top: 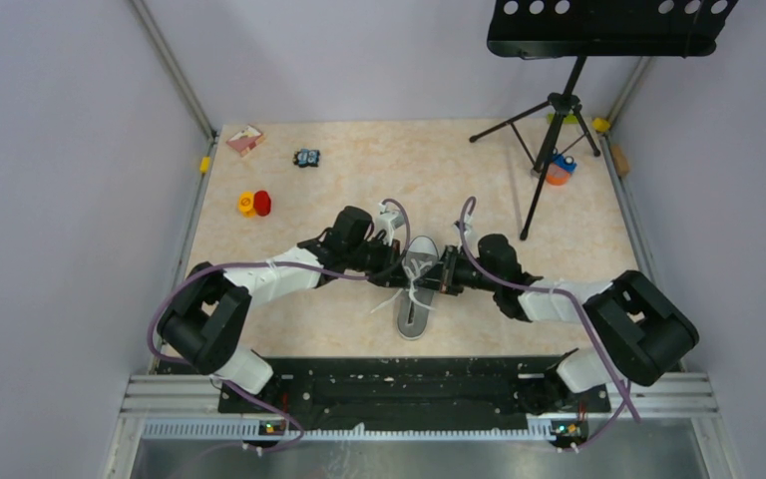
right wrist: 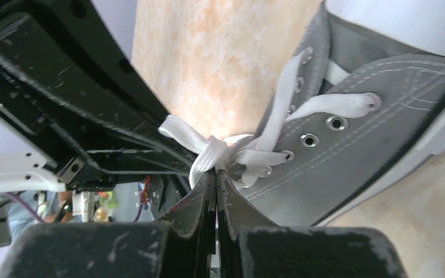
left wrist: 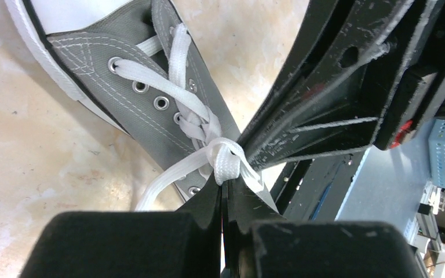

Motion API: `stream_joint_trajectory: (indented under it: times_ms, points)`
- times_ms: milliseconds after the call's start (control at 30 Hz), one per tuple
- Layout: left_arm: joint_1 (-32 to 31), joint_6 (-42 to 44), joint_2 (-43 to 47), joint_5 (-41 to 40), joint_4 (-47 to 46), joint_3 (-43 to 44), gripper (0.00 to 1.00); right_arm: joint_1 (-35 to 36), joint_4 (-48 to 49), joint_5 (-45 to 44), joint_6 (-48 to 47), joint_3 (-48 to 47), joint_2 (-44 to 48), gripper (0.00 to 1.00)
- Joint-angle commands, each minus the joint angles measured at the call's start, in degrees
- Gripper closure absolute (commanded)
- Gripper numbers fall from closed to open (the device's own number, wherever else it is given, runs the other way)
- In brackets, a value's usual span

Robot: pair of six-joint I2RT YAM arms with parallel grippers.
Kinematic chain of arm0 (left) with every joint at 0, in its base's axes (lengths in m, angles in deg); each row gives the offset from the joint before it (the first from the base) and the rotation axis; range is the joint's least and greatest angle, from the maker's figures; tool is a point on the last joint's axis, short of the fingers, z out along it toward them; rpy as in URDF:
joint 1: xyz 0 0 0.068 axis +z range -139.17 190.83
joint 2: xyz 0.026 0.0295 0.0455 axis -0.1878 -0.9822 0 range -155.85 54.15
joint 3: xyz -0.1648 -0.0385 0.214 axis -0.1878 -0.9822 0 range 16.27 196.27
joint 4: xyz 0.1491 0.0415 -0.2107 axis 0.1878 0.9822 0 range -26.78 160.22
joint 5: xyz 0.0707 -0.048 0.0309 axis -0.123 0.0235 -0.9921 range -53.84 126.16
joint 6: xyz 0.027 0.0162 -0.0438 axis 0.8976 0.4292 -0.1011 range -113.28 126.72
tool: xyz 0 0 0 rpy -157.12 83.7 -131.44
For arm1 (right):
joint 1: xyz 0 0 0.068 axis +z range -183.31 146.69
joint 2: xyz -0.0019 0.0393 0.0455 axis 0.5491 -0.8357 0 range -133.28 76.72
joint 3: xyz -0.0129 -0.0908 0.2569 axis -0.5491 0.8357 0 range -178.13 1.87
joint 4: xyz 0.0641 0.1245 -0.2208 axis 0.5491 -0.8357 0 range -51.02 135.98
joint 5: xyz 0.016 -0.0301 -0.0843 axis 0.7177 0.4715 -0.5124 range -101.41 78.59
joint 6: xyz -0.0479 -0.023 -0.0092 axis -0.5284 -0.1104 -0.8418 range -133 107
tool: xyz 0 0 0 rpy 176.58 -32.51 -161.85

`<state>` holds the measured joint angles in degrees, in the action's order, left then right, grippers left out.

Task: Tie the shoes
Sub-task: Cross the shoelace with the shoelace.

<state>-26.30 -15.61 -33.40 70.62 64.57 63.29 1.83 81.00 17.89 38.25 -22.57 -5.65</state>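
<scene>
The grey canvas shoe [top: 417,299] lies mid-table with its white laces crossed into a knot over the tongue. My left gripper [top: 397,267] comes in from the left and my right gripper [top: 441,275] from the right, and they meet over the laces. In the left wrist view my left gripper [left wrist: 226,180] is shut on a white lace loop [left wrist: 225,157] beside the grey upper [left wrist: 145,69]. Seen from the right wrist, my right gripper [right wrist: 215,172] is shut on a lace strand [right wrist: 207,152] next to the eyelets [right wrist: 336,123]. Each wrist view shows the other gripper's black fingers close by.
A music stand's tripod [top: 557,120] stands at the back right with an orange and blue object [top: 560,168] beside it. Red and yellow pieces [top: 254,204], a small dark item [top: 306,158] and a pink box [top: 245,139] lie at the back left.
</scene>
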Motion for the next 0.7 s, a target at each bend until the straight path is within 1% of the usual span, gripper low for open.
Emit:
stream_joint_trajectory:
  times_ms: [0,133,200,567,667]
  points:
    - [-0.6,-0.1,1.6,3.0,-3.4,1.3,1.0,0.5,-4.7,-5.1,-3.0,-2.0,3.7,1.0]
    - [-0.5,-0.1,1.9,3.0,-3.4,1.1,1.0,0.5,-10.5,-8.4,-5.7,-2.5,6.9,1.0]
    - [-0.5,-0.1,1.9,3.2,-3.4,1.1,1.0,0.6,-11.4,-8.6,-6.1,-2.4,7.8,1.0]
    - [-0.5,-0.1,1.8,3.6,-3.7,0.6,1.0,0.5,-10.8,-10.2,-5.5,-1.6,10.0,1.0]
    - [-0.5,0.0,1.9,3.5,-3.6,0.5,1.0,0.5,-9.3,-8.4,-5.1,-1.6,9.6,1.0]
